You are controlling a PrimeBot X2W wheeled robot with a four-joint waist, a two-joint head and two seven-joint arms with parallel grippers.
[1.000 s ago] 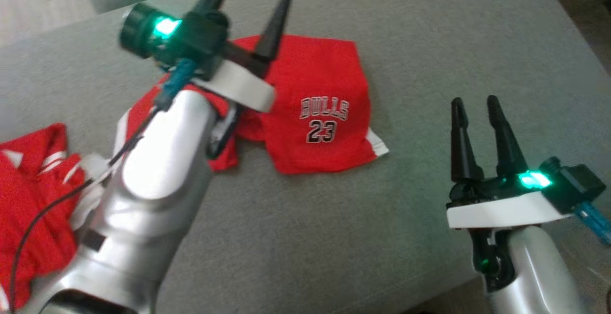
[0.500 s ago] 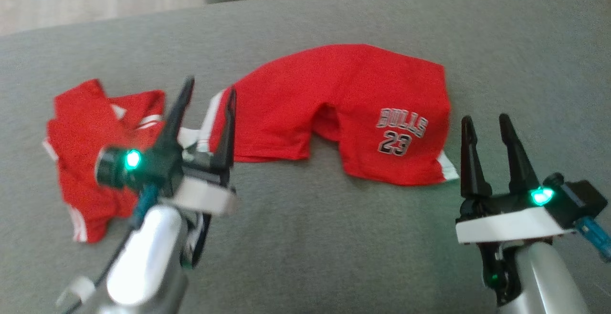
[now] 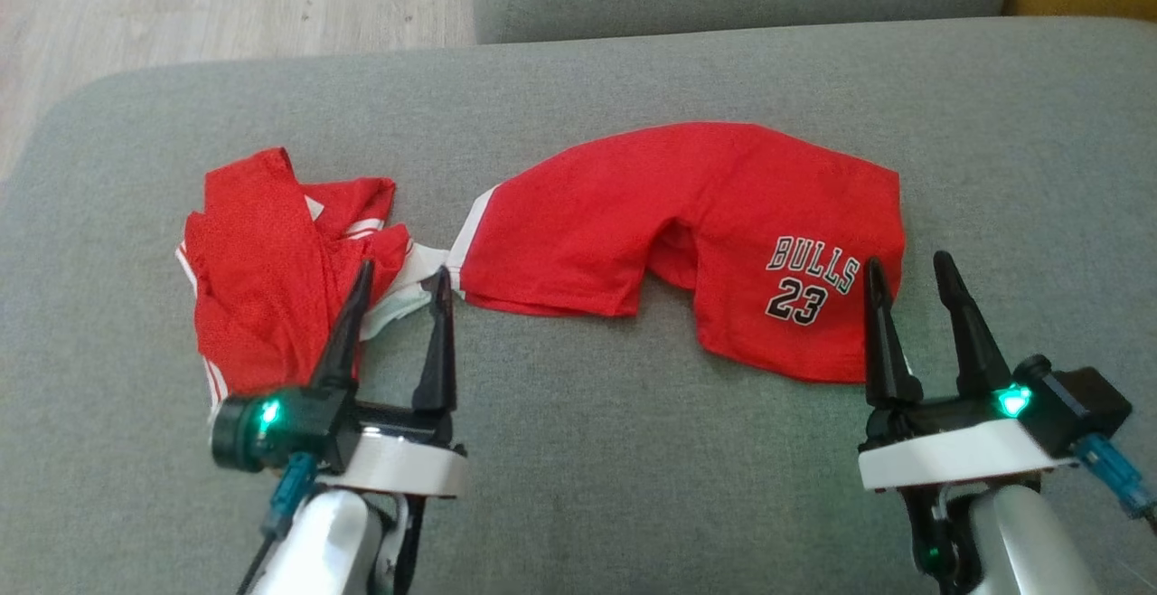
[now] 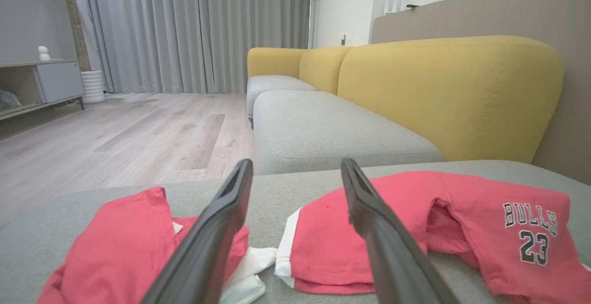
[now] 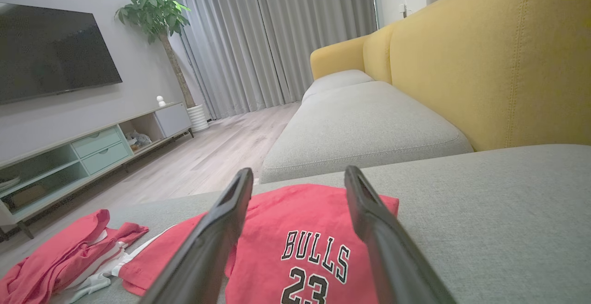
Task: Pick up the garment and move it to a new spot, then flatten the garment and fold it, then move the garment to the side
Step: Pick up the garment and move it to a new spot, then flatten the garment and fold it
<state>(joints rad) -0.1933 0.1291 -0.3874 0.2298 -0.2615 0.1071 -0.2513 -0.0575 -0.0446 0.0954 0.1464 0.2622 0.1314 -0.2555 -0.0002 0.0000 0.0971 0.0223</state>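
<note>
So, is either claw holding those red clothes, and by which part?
Nothing is held. The left gripper and right gripper both stand open and empty near the Bulls shorts.

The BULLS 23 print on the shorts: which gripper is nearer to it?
Right. The right gripper sits just beside the print, on its right; the left gripper is far to its left, near the crumpled red garment.

Red shorts (image 3: 687, 233) read "BULLS" w/ "23" below.
</note>
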